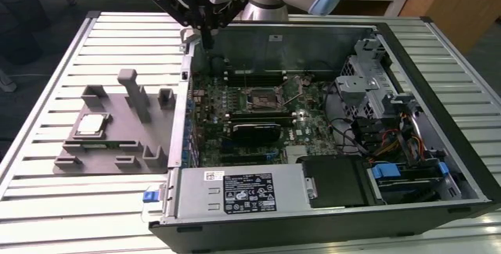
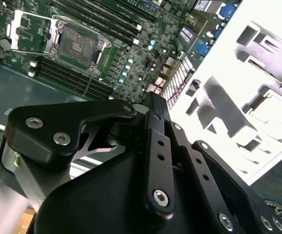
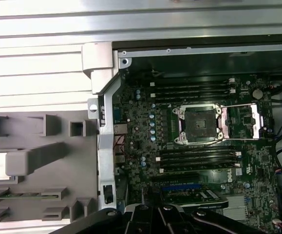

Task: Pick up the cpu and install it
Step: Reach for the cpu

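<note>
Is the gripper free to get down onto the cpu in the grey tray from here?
Probably yes. The cpu lies uncovered in the grey tray. The gripper hangs above a corner of the computer case, and the tray's tall post stands between them; coming from above should clear it.

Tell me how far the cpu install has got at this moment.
Done: the socket stands open and empty. In hand: nothing of the task; the gripper hangs over the computer case's edge, apart from the cpu, which lies in the grey tray. Left: both the pickup and the install.
</note>
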### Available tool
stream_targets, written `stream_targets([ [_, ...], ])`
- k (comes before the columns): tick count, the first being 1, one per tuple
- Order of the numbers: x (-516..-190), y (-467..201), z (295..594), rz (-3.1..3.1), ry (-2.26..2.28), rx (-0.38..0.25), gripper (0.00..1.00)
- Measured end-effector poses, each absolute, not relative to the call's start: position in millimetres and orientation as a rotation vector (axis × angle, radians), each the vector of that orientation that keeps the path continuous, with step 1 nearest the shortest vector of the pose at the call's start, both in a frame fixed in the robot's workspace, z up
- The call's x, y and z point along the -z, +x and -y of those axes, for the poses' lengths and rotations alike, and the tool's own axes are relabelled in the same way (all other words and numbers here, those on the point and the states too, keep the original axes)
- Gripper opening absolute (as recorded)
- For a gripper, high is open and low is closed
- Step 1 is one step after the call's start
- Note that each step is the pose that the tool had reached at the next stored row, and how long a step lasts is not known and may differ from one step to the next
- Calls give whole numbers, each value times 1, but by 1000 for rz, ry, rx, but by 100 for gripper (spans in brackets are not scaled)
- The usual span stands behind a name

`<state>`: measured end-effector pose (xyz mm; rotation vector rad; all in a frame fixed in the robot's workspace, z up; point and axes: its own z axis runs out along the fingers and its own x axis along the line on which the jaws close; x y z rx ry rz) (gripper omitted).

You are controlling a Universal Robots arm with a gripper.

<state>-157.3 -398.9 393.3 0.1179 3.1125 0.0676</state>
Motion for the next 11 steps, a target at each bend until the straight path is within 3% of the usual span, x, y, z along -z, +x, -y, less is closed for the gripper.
stream_targets([
  [11, -393, -166, 399, -3112, 118, -68, 11],
])
